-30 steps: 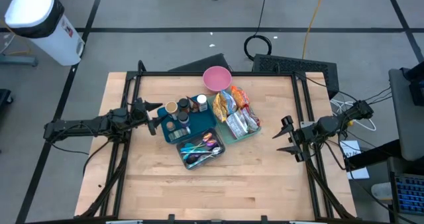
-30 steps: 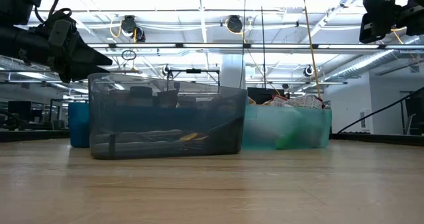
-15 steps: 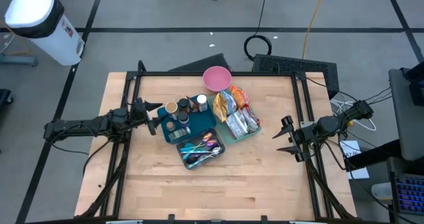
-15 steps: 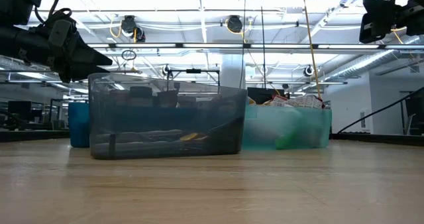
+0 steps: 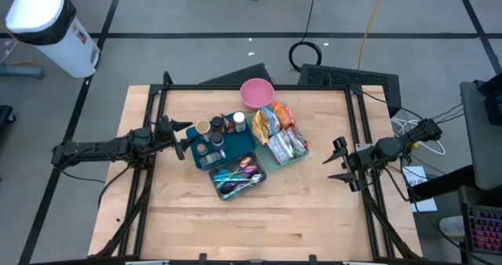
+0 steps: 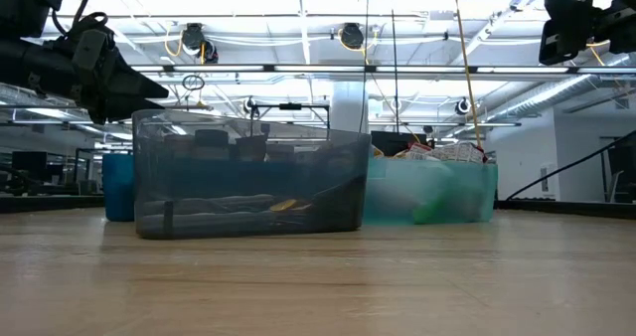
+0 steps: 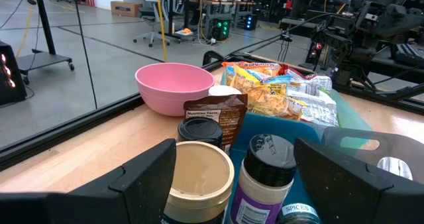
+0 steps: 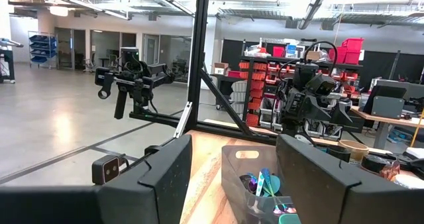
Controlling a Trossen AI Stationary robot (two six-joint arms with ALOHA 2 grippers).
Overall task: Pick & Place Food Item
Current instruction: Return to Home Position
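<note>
Snack packets (image 5: 276,124) lie heaped in a pale green bin (image 5: 289,157) at the table's middle; they also show in the left wrist view (image 7: 278,91). A pink bowl (image 5: 256,92) stands on the table behind them. My left gripper (image 5: 182,139) is open and empty, just left of a blue bin of jars (image 5: 213,143). My right gripper (image 5: 339,161) is open and empty near the table's right edge, right of the bins.
A dark bin of coloured cutlery (image 5: 235,177) stands in front of the other bins. Jars (image 7: 265,177) stand close before my left gripper. Black frame rails (image 5: 149,124) run along both table sides. Bare wood lies toward the near edge (image 5: 251,234).
</note>
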